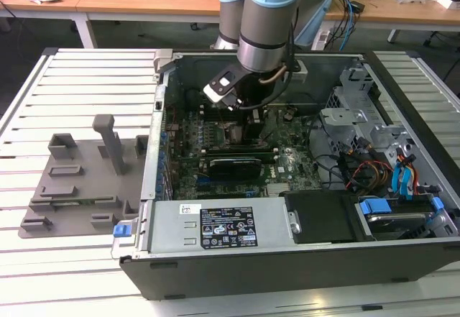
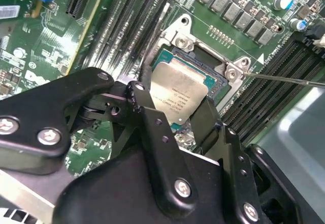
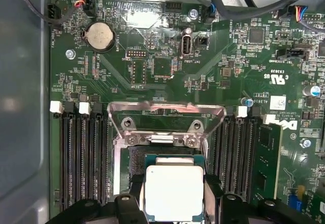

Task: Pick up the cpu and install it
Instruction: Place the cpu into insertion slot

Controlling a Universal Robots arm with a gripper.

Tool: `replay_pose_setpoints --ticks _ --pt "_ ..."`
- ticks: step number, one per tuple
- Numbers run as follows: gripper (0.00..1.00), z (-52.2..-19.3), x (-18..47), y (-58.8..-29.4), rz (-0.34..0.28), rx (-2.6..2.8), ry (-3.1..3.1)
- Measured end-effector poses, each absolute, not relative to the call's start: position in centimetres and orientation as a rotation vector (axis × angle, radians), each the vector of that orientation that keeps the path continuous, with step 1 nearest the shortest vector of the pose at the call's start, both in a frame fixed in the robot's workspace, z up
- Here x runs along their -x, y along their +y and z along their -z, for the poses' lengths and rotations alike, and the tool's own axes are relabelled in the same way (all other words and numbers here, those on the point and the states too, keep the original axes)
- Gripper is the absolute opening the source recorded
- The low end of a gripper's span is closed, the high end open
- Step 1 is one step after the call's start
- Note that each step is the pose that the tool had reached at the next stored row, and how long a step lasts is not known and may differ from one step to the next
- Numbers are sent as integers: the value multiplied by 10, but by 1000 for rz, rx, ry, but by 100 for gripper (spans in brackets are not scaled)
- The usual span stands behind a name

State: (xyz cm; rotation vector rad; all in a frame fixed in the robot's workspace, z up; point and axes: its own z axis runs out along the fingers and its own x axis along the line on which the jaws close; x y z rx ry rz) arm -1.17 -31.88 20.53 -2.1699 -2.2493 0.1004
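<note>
The cpu (image 3: 173, 189), a small square chip with a pale silver top and a green rim, lies at the open socket (image 3: 133, 163) on the motherboard. My gripper (image 3: 173, 203) is shut on it, with one black finger (image 3: 213, 191) against each of two opposite edges. In the second wrist view the cpu (image 2: 179, 86) sits slightly tilted between the fingers (image 2: 144, 104), above the socket's metal frame (image 2: 231, 69). The socket's load plate (image 3: 167, 113) is swung open. In the exterior view my gripper (image 1: 251, 124) reaches down into the middle of the computer case (image 1: 287, 259).
Memory slots (image 3: 81, 158) flank the socket on both sides. A long black graphics card (image 1: 233, 164) lies just in front of the gripper. Drive bays and cables (image 1: 381, 166) fill the case at the exterior view's right. A grey fixture (image 1: 79, 180) stands outside the case at the exterior view's left.
</note>
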Motion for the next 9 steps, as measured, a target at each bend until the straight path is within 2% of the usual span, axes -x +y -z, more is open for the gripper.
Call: replay_pose_setpoints --ticks 9 --pt "55 -200 12 -310 -100 2183 -2236"
